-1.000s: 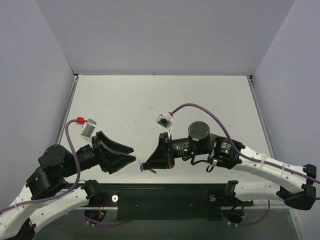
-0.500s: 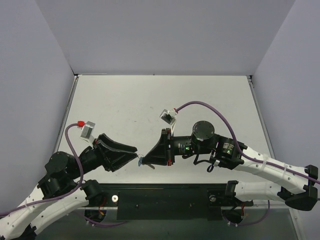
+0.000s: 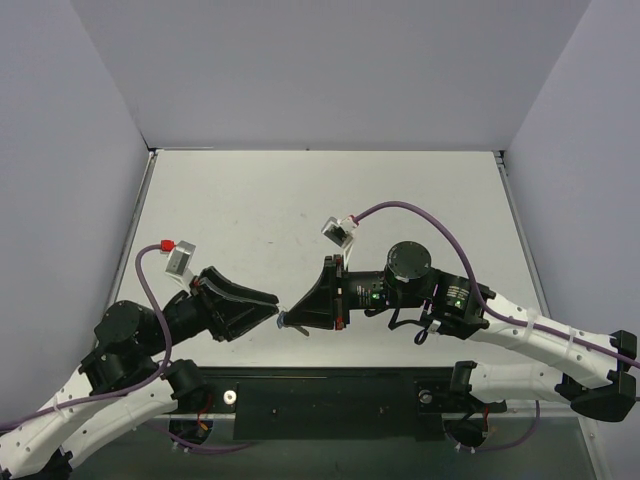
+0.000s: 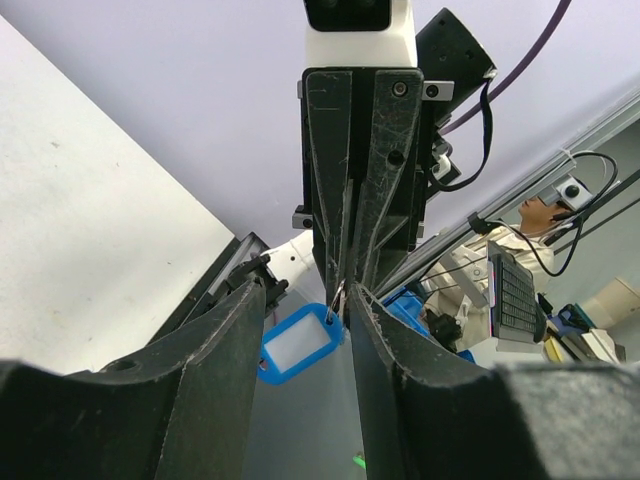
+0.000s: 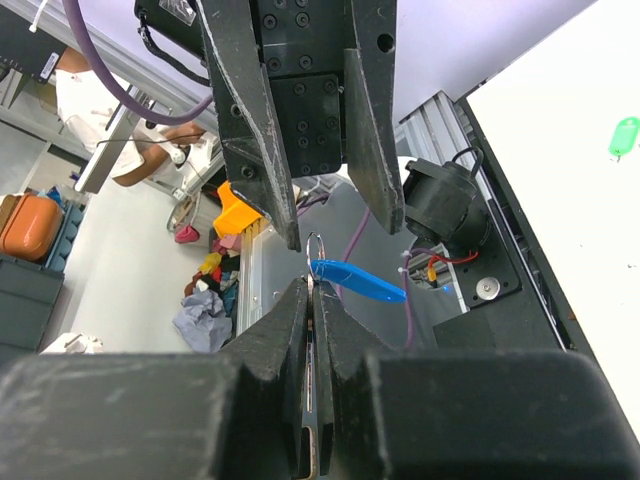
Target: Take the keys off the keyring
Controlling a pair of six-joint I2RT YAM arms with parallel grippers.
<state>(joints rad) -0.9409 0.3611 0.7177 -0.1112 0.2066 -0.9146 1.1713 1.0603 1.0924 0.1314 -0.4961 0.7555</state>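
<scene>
My right gripper (image 5: 311, 290) is shut edge-on on a thin silver key (image 5: 309, 400), held in the air above the table's near edge. The thin ring (image 5: 315, 245) sticks out past its fingertips, and the blue tag (image 5: 357, 281) hangs from the ring. My left gripper (image 4: 305, 292) faces it tip to tip and is open, with the blue tag (image 4: 298, 346) just beyond its fingertips. I cannot tell whether they touch the tag. In the top view the left gripper (image 3: 273, 309), right gripper (image 3: 291, 317) and blue tag (image 3: 283, 322) meet at one spot.
A green tag (image 5: 623, 135) lies on the white table (image 3: 300, 200), seen only in the right wrist view. The black mounting rail (image 3: 330, 400) runs along the near edge below the grippers. Grey walls close in the left, back and right.
My left gripper has partly closed, tip to tip with the right gripper, the blue tag just beyond its fingertips. The right gripper shifted slightly and still holds the key.
</scene>
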